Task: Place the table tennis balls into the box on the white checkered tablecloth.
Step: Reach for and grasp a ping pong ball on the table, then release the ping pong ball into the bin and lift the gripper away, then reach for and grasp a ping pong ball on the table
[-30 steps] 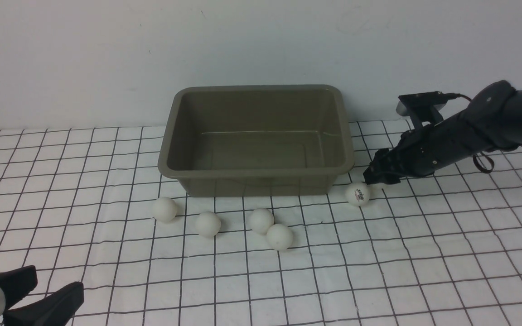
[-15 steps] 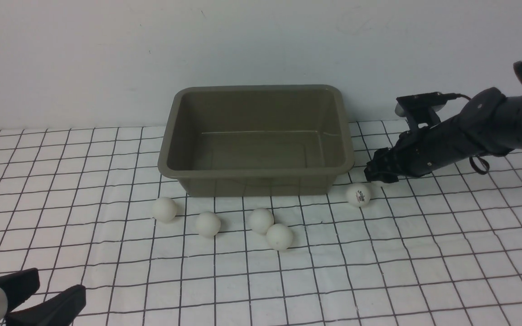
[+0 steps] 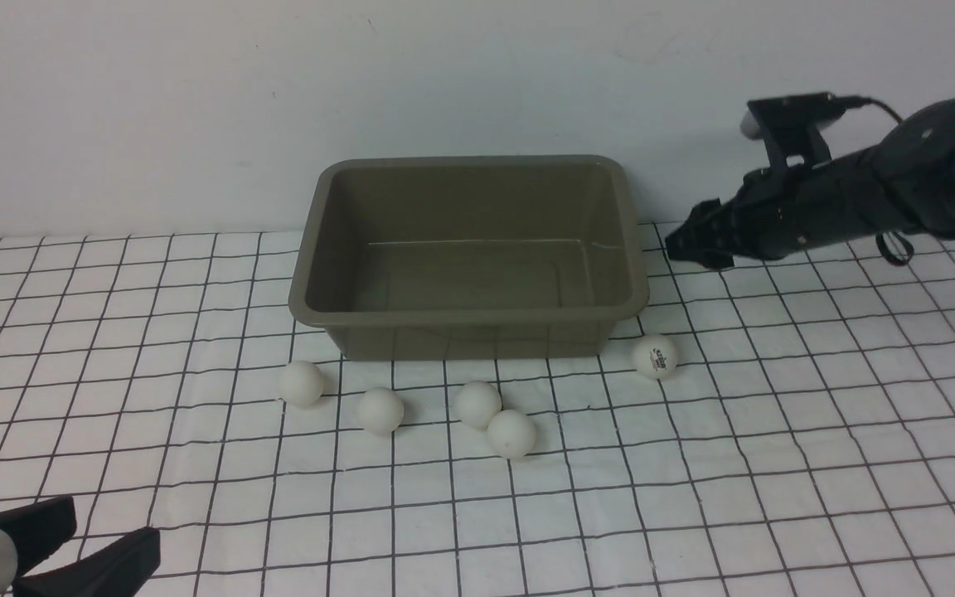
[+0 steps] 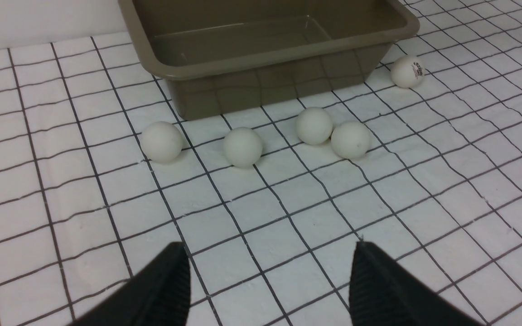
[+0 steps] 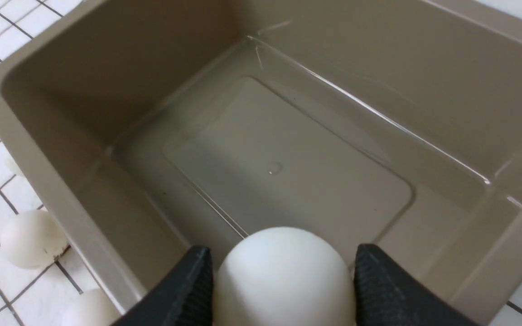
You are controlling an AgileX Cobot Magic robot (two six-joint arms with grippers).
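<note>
Ball (image 5: 283,271) pinched by right gripper (image 3: 687,243), held above rim level just outside right wall of box (image 3: 469,317): clearance for drop inside. Five table tennis balls (image 3: 380,410) rest on white checkered tablecloth (image 3: 776,464) before box. Left gripper (image 4: 270,276) spread, empty.

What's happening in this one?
The right hand grips a ball in the air, just outside the right end of the box and pointing into it. Nothing is in the box yet. Five balls lie on the cloth along the box's near side, two of them touching. The left hand hovers open at the near left, holding nothing.
</note>
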